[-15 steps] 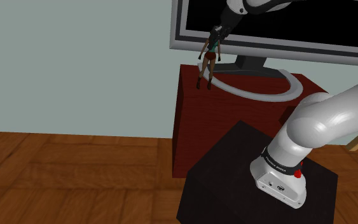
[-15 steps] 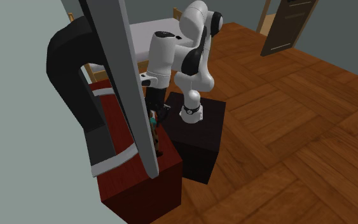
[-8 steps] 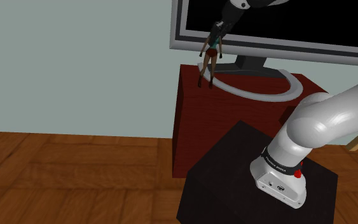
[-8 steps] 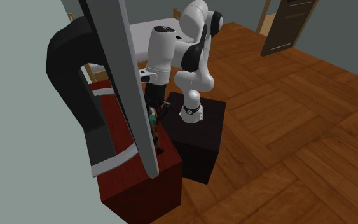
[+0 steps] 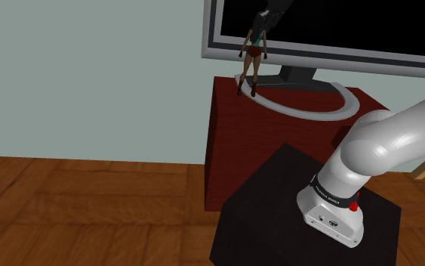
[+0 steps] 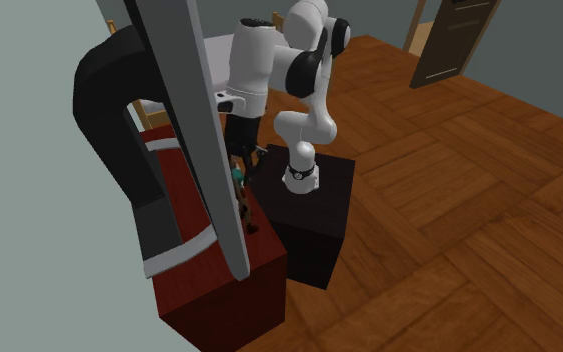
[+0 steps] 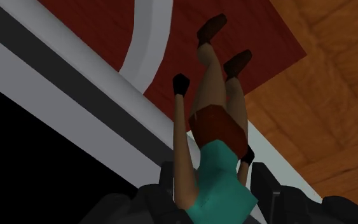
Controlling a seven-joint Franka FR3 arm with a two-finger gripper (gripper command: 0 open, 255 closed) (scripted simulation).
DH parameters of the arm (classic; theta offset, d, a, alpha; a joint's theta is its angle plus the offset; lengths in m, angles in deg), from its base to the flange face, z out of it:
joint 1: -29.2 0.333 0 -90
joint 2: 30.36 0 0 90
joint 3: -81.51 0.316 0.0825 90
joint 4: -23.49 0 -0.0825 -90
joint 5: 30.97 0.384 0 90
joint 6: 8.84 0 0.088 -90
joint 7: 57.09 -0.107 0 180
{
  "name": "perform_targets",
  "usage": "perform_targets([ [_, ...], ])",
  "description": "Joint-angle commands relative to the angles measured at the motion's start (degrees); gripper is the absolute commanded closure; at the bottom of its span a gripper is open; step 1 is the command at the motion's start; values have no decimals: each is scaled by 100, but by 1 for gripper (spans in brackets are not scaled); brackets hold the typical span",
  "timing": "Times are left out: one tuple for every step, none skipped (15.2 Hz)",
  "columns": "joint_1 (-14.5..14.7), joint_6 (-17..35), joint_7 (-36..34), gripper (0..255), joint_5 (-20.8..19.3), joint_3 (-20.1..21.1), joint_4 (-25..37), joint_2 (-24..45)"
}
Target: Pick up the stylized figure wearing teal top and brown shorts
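Shoulder view, L to R: grey-green wall [image 5: 90,75], wood floor [image 5: 90,211], then figure [image 5: 253,64] upright in front of monitor's [image 5: 339,26] lower-left corner. Dark red cabinet [image 5: 278,151] sat under it, w/ monitor's grey ring foot [image 5: 309,113] on top. Black stand [image 5: 271,219] & white arm [image 5: 373,151] at lower R. Gripper [image 5: 260,30] sat above figure at its upper body, black on black screen, so grip unreadable there.

2nd ext view added what shoulder view lacked: monitor side-on w/ black back at L, arm arched over cabinet in middle, door [image 6: 449,40] at upper R. Figure a thin sliver betw monitor edge & arm, directly under the hand.

Wrist view settled the grip: fingers [image 7: 264,184] pressed on teal top, one each side, pinching the torso. Head hidden toward palm. Brown shorts & bare legs pointed away from hand. Brown shoes were over cabinet top near its corner, just beside ring foot; couldn't tell if shoes touched the top
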Motion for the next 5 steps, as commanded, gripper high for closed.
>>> perform_targets([
  [7,-156,6,255,12,9,187,30],
  [9,-230,11,255,17,12,274,44],
  [12,-303,16,255,23,15,362,59],
  [12,-314,16,255,23,15,375,60],
  [12,-314,16,255,23,15,376,61],
])
